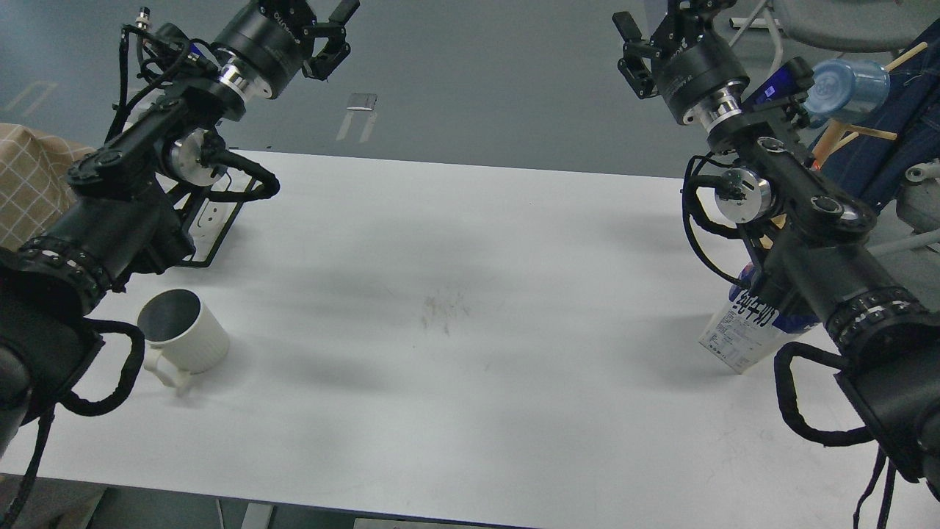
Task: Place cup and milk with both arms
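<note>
White tabletop (455,242) carried the cup (183,330) near its left edge, upright, handle toward the viewer, beside the left arm. The milk (742,334) stood at the right edge, largely hidden behind the right arm. The left gripper (334,33) and right gripper (635,51) hung raised beyond the table, fingers apparently spread, each holding nothing.

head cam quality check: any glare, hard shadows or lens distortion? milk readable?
Head view: light is even and diffuse, with only soft broad shadows on the table and no strong glare; the far table edge bows, a sign of wide-angle distortion; the cup is sharp and unobstructed; the milk is partly hidden behind the right arm, and its print can't be read with any certainty.
</note>
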`<action>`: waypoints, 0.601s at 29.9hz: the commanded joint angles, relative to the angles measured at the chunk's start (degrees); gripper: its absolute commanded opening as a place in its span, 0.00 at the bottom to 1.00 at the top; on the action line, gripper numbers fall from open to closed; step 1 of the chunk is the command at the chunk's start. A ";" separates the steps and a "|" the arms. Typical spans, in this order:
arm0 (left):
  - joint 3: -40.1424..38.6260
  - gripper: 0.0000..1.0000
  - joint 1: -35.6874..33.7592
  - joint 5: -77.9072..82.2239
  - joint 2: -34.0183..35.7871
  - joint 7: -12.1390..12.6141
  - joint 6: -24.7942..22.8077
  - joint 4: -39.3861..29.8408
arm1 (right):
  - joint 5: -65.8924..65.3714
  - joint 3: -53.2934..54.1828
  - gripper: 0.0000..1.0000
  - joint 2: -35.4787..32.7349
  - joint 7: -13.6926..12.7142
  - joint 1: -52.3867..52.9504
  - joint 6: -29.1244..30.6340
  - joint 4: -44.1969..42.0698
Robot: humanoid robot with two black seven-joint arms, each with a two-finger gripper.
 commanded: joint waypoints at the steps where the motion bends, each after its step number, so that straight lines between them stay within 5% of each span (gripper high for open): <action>1: -0.26 0.98 -0.07 -0.11 0.07 -0.06 0.01 0.30 | -0.01 0.14 1.00 -0.01 0.00 0.09 -0.66 -0.07; 18: 0.00 0.98 0.72 -1.69 -1.86 -0.24 0.01 0.12 | 1.58 -0.03 1.00 -0.01 0.00 1.06 -4.17 -1.30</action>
